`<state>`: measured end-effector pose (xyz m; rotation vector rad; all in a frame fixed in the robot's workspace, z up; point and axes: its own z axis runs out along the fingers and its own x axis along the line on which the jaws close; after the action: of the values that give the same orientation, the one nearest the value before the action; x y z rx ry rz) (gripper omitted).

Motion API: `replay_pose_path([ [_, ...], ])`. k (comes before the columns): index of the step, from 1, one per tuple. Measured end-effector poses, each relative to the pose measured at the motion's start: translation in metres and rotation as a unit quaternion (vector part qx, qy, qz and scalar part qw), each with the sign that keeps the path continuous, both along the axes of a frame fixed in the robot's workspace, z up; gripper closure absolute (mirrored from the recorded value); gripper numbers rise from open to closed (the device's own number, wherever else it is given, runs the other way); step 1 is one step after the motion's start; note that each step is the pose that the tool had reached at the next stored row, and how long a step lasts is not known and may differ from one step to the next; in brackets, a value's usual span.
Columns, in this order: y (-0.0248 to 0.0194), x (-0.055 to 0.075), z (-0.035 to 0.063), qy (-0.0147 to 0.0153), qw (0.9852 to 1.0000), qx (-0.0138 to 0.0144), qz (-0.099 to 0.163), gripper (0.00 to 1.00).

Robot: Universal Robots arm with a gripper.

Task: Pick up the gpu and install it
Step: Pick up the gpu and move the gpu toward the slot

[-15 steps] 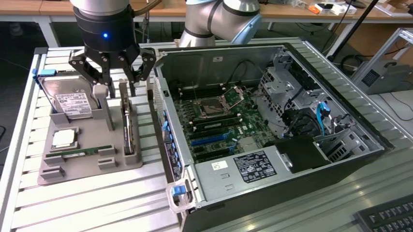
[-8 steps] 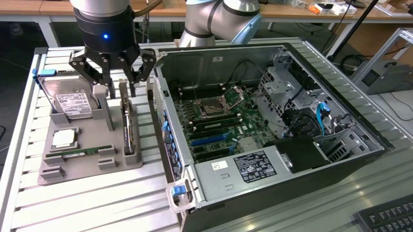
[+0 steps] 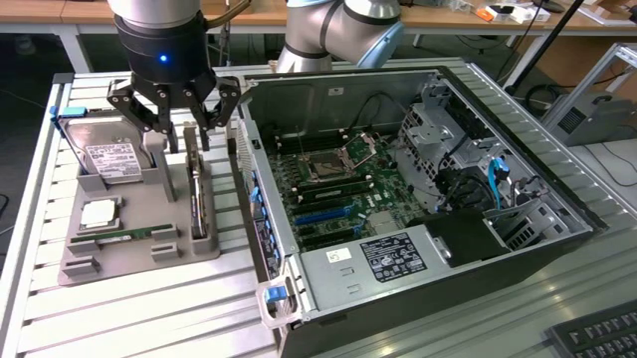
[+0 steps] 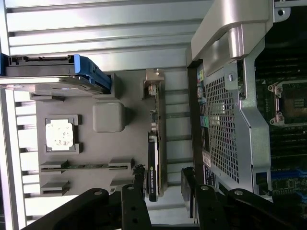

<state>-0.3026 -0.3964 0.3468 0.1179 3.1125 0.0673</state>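
End effector [image 4: 163, 181] released and wide, gpu [image 4: 156, 141] standing on edge between its jaws, in grey tray [image 4: 98, 148]

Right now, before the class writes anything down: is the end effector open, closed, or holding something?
End effector: open, holding nothing, lined up over the upright gpu.

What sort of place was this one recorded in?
Probably a robotics lab set up for PC assembly: an open computer case, a grey parts tray on a slatted metal bench, and office desks behind.
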Motion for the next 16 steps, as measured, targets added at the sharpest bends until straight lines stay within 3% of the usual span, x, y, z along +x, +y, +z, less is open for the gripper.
replay_pose_path([
  [16,0.0,0.0,-0.0044,0.0,1.0,0.0,0.0,0.56],
])
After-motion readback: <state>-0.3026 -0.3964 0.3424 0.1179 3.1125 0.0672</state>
